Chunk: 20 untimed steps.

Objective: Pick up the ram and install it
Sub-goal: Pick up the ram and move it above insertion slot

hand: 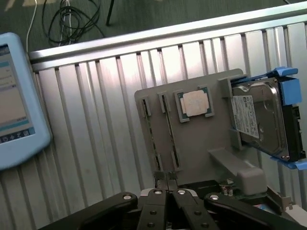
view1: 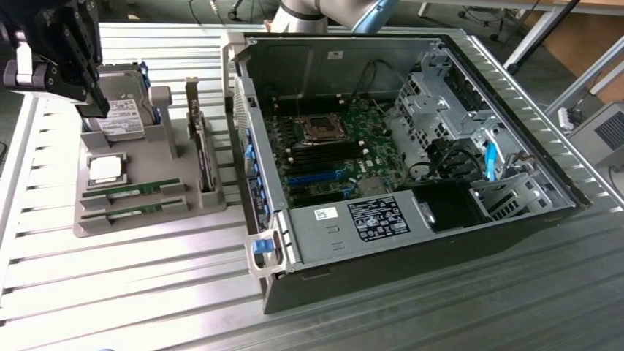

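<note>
We see the open computer case on the slatted table, with the grey tray to the exterior view's left of it. Our gripper hangs over the tray's far end by the hard drive, fingers pressed together on nothing. The ram lies slotted at the tray's near end, with a second stick just beside it.

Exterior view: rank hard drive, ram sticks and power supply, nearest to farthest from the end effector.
1. Hard drive, right beside the end effector.
2. Ram sticks, at the tray's other end.
3. Power supply, far toward the exterior view's right.
</note>
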Each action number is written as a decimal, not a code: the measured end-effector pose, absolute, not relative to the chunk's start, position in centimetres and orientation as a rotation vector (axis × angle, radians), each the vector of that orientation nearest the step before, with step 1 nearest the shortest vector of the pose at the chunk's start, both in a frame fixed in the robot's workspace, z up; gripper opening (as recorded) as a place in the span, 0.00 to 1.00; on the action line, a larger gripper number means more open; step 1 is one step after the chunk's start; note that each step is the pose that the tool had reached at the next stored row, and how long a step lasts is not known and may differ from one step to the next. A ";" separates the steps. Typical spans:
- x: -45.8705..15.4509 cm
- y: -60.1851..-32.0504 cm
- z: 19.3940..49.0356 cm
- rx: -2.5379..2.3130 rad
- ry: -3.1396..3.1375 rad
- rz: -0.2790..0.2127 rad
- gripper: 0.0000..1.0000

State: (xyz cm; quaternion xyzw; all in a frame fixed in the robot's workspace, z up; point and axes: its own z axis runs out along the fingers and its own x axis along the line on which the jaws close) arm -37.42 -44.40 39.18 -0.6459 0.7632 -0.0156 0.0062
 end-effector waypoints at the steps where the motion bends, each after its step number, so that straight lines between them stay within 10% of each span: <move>1: -37.4 -44.4 39.2 -2.022 2.388 -0.049 0.09; 20: -37.4 -44.5 38.7 -1.989 2.352 0.041 0.09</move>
